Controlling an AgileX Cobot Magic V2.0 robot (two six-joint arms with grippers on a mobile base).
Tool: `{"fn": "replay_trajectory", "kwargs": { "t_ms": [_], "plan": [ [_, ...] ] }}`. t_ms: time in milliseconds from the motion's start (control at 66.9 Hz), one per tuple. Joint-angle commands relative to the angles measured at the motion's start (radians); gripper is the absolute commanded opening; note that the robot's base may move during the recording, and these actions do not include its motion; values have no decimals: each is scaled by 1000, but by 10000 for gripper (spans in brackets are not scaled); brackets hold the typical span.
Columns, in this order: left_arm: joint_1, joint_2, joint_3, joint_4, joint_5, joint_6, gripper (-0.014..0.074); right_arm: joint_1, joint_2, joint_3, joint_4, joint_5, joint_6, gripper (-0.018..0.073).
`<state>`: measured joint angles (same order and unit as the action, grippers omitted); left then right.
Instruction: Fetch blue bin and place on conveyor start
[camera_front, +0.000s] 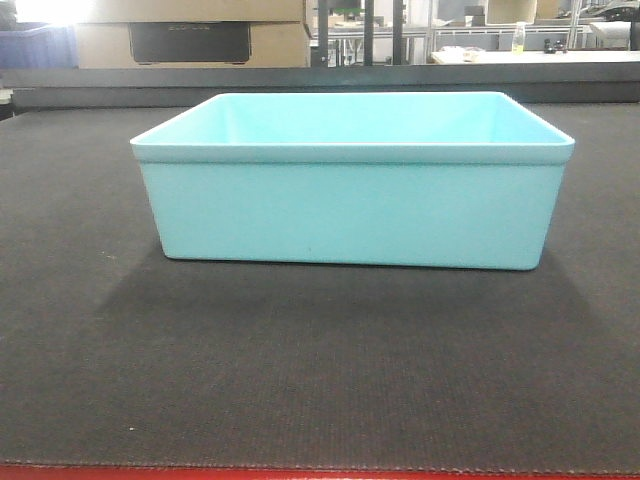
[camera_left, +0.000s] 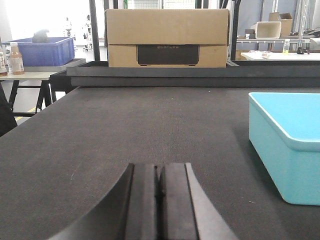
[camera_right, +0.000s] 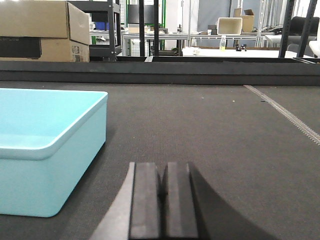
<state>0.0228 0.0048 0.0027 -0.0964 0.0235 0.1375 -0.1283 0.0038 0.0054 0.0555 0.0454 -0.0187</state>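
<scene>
One blue bin (camera_front: 352, 205) sat upright on the conveyor start (camera_front: 320, 370), its open top empty and pale inside, its plain walls resting flat on the dark textured belt. From the front it stood about midway across the belt, with a red strip (camera_front: 320, 473) running along the near edge below it. Both arms were clear of it. The left gripper (camera_left: 159, 192) lay low over the belt just to the bin's left, its two black pads pressed together with nothing between them; the bin's near corner (camera_left: 287, 145) showed off to its right, apart from it. The right gripper (camera_right: 164, 192) mirrored that on the other side, pads likewise pressed together and holding nothing, the bin (camera_right: 50, 150) to its left and not touching. Beyond the belt's far rail stood a cardboard box (camera_left: 167, 37), a dark blue crate (camera_left: 42, 51) on a side table, and further tables with bottles.
</scene>
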Motion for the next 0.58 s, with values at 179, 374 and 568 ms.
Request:
{"fn": "replay_trajectory", "kwargs": {
  "t_ms": [179, 374, 568],
  "plan": [
    [1, -5, -3, -7, -18, 3, -111, -2, -4, -5, -5, -7, -9, -162],
    [1, -5, -3, -7, -18, 3, -111, -2, -4, -5, -5, -7, -9, -162],
    [1, -5, -3, -7, -18, 3, -111, -2, -4, -5, -5, -7, -9, -162]
  ]
}}
